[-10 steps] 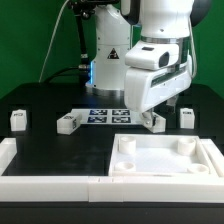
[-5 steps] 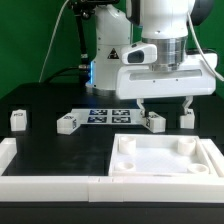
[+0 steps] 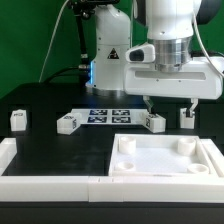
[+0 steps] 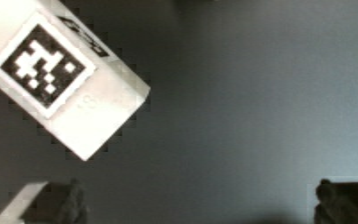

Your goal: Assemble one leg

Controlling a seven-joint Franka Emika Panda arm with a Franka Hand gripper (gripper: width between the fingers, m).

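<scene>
Several small white legs with marker tags stand on the black table in the exterior view: one at the far left (image 3: pixel 17 119), one (image 3: pixel 67 123) left of the marker board, one (image 3: pixel 154 121) and one (image 3: pixel 186 117) at the right. My gripper (image 3: pixel 167 104) hangs open and empty just above the two right legs, its fingers spread wide across them. In the wrist view one tagged leg (image 4: pixel 66 80) lies off to one side of the open gripper (image 4: pixel 197 205). Both dark fingertips (image 4: pixel 51 203) show, with bare table between them.
The large flat white panel (image 3: pixel 165 157) with raised corner holes lies at the front right. A white L-shaped fence (image 3: pixel 45 170) runs along the front left. The marker board (image 3: pixel 108 114) lies at the table's middle, in front of the robot base.
The hand has turned, so its fingers now spread wide across the view. It has shifted toward the exterior view's right, still over the leg it hung over. No leg has moved.
</scene>
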